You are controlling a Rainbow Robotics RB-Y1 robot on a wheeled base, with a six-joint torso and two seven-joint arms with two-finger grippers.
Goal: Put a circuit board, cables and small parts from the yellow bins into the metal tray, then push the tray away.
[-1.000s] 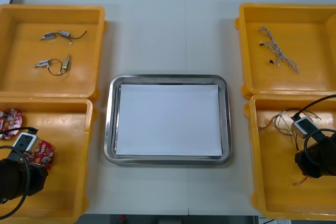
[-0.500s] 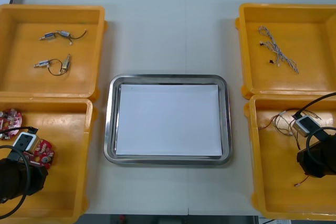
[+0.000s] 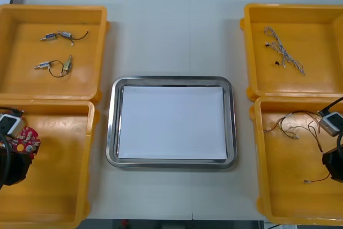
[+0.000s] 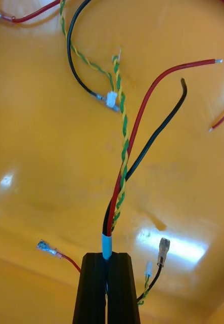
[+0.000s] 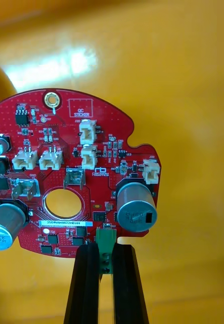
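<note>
1. Light table (image 3: 161,36) bears the white-lined metal tray (image 3: 170,81) at its centre.
2. Your left gripper (image 5: 105,249) pinches a red circuit board (image 5: 66,172) by its edge, over the near left yellow bin (image 3: 59,186).
3. Your right gripper (image 4: 110,259) pinches a cable bundle (image 4: 123,152) over the near right bin (image 3: 284,197).
4. You are in the picking step; next, carry both inward to the tray and release.

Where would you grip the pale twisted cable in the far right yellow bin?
Probably midway, from straight above, fingers across it: the pale twisted cable lies flat and slanted on the yellow bin's floor, clear of walls. The right gripper, nearby, is shut on a cable bundle; the left gripper on a round red circuit board.
</note>
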